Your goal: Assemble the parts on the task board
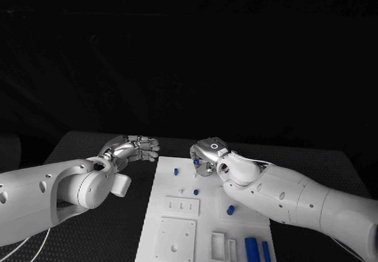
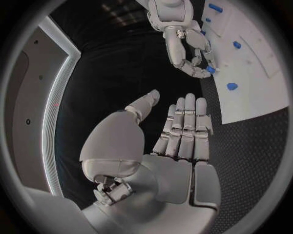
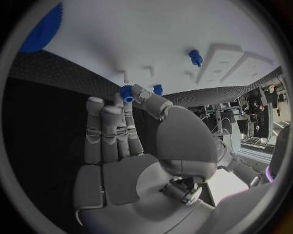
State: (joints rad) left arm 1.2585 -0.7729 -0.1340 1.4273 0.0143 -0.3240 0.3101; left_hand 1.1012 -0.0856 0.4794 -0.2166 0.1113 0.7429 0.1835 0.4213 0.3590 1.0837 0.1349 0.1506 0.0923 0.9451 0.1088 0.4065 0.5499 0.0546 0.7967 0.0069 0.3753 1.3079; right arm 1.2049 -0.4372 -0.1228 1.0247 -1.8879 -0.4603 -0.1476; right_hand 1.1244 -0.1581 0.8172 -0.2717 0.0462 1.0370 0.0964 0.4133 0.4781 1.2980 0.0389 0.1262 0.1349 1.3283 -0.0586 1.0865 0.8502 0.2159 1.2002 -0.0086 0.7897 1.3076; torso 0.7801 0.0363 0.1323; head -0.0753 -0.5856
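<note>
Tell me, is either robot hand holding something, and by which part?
The right robot hand pinches a small blue part at its fingertips; the grip point is unclear. The left robot hand holds nothing.

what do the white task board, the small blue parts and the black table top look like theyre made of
White task board: likely matte plastic, with an even, glare-free surface and crisp raised blocks. Small blue parts: probably moulded or printed plastic, uniform in colour and dull. Black table top: looks like a textured rubber or foam mat, given its fine dotted grain.

no readable text, labels, numbers or signs anywhere
</note>
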